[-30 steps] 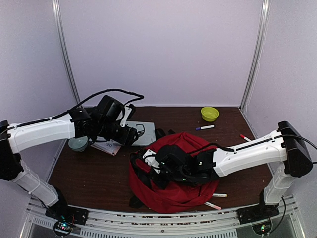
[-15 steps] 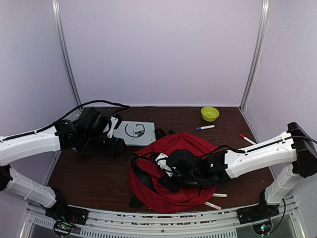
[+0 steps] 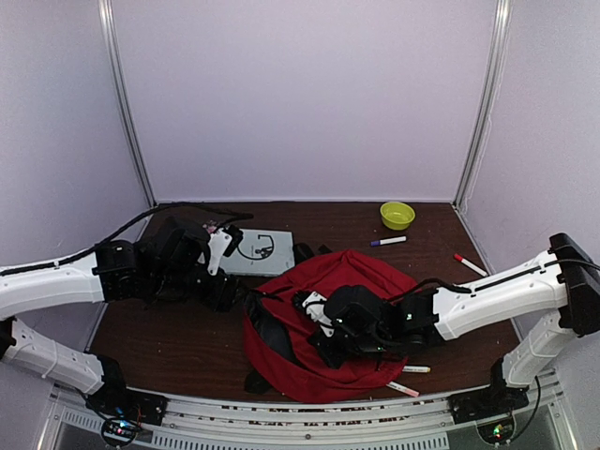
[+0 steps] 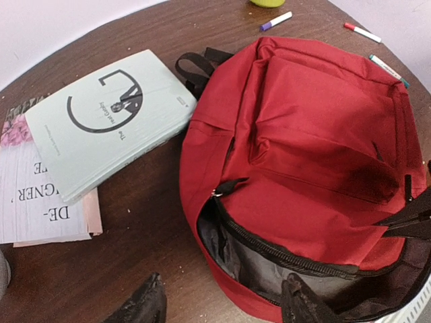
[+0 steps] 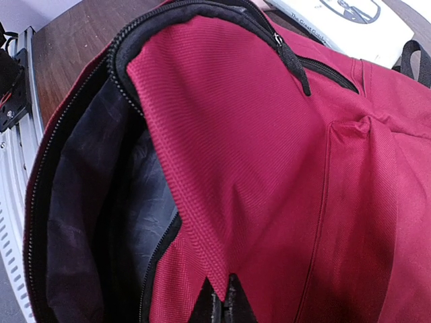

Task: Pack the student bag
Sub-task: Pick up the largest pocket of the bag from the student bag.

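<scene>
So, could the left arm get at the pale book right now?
Probably yes: the left gripper is open and empty, and the book lies uncovered just ahead, beside the bag.

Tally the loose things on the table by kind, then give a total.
red backpack: 1
books: 2, pale green book, white-and-pink book under it
markers: 5, purple-capped marker, red-capped marker, green-capped marker, white marker, pink marker
yellow-green bowl: 1
total: 9
uncounted: grey sliver at the left wrist view's edge, unidentifiable
</scene>
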You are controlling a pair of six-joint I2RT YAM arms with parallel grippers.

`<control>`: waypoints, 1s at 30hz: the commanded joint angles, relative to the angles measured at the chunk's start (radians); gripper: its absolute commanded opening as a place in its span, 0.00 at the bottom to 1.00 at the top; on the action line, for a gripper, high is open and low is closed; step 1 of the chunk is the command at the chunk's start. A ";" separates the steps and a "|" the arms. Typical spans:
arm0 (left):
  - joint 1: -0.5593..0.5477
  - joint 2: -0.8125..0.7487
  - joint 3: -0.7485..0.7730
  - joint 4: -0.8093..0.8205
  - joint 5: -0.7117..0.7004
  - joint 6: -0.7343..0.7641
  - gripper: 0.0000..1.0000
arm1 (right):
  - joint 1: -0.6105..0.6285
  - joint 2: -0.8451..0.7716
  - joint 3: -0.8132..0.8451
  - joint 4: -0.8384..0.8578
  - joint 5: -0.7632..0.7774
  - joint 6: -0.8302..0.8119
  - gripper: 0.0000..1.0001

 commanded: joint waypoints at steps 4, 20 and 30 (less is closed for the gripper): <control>-0.018 -0.032 -0.050 0.212 0.118 0.145 0.58 | -0.016 -0.030 0.028 -0.002 0.021 -0.061 0.00; -0.019 0.104 -0.039 0.415 0.329 0.402 0.55 | -0.085 -0.115 0.014 -0.009 0.002 -0.125 0.00; -0.013 0.171 -0.007 0.414 0.314 0.509 0.55 | -0.098 -0.140 -0.003 -0.004 -0.031 -0.161 0.00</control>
